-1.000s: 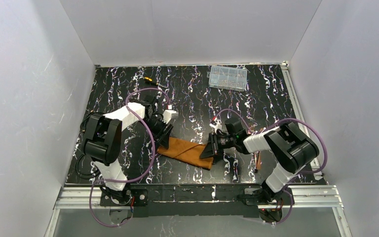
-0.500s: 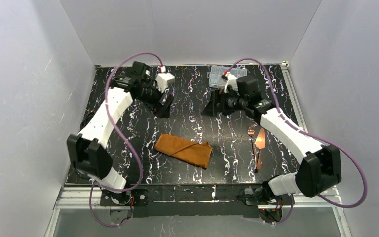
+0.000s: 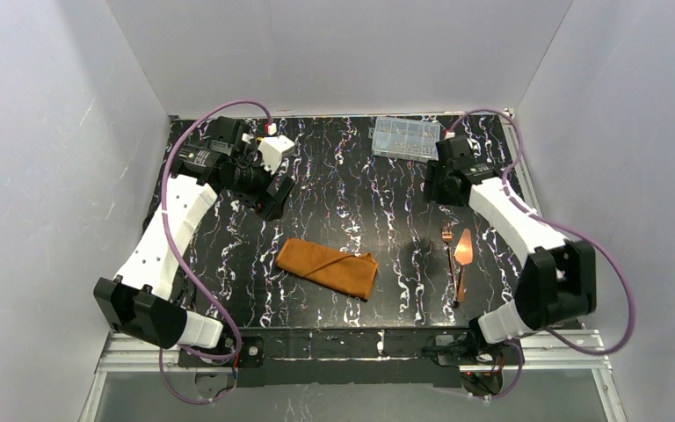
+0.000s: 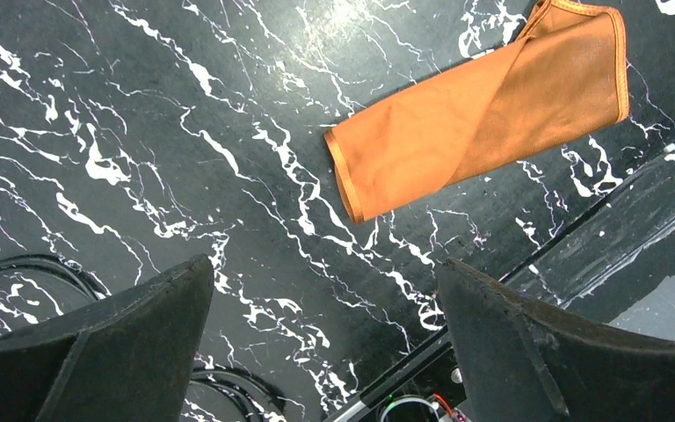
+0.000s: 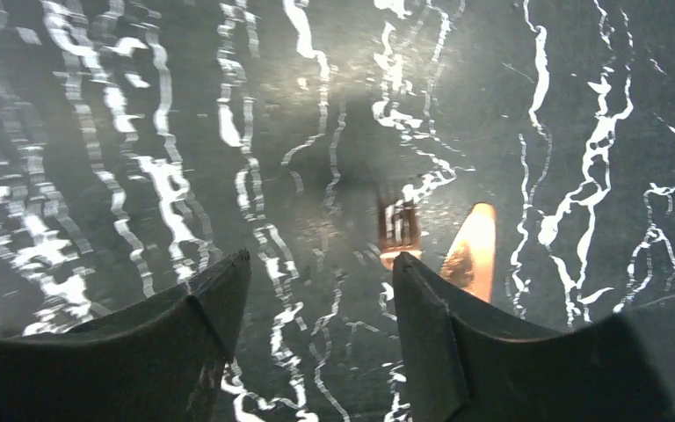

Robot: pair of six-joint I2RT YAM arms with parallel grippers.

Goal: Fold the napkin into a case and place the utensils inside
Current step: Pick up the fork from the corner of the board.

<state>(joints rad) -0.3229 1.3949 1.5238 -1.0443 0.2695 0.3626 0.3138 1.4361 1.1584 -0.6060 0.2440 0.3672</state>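
- Top view: the napkin (image 3: 328, 269) lies folded as a narrow flat case near the middle of the desk (image 3: 352, 189), towards the near edge. It lies at a slant, with its left end farther from me than its right.
- Top view: the utensils (image 3: 457, 259) lie bare on the desk to the right of the case and well apart from it. None of them is inside the cloth.
- Top view: the left arm (image 3: 171, 220) reaches to the far left part of the desk and the right arm (image 3: 510, 211) to the far right. Both wrists are up off the surface and away from the case. A clear plastic box (image 3: 406, 138) sits at the far edge, just beside the right wrist.
- Left wrist view: the left fingers (image 4: 154, 321) are spread wide and released, with only marbled desk between them. The case shows at the upper right, well clear of both tips. I can see one hemmed short end and a diagonal fold line across the fabric. Black cables (image 4: 18, 272) lie at the lower left.
- Right wrist view: the picture is blurred, but I can make out the right fingers (image 5: 220, 303) standing apart and grasping nothing. Beyond the tips lies the fork (image 5: 398, 224), tines away from the fingers. Just beside it on the right is a copper blade (image 5: 470, 251) that catches the light. Neither piece touches the fingers.
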